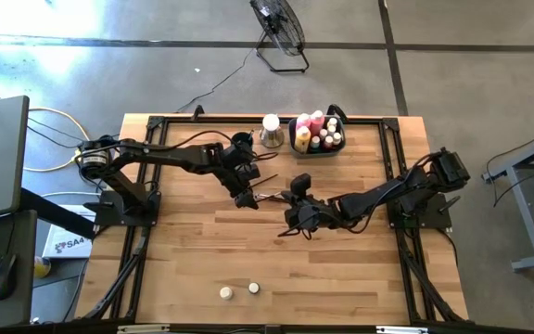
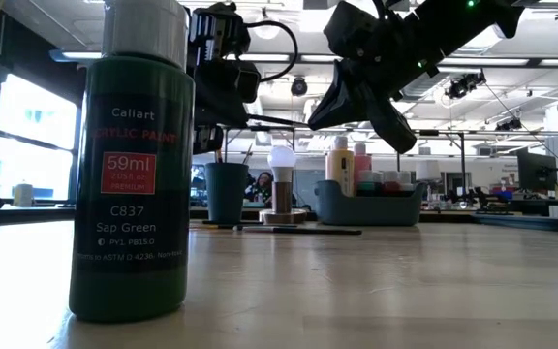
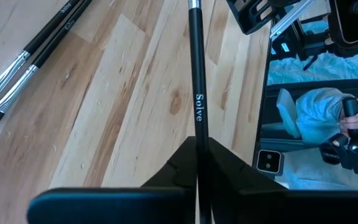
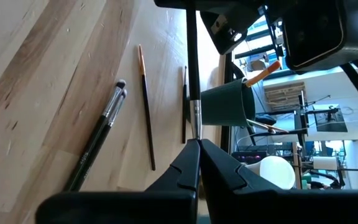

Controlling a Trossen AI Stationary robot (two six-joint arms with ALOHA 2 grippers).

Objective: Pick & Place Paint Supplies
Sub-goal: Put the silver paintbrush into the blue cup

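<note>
Two grippers clamped on one black brush above the table.
Left gripper grasps the black brush by its handle; right gripper grips its other end; four brushes lie below.

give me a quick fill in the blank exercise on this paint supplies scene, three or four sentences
1. The left gripper is shut on a black ____ marked "Solve".
2. Two more brushes lie side by side on the ____ table.
3. In the low view, the paint bottle nearest the camera is labelled Sap ____.
4. The bin holding paint bottles stands at the table's ____ edge in the high view.

Missing words: brush; wooden; Green; far
</note>
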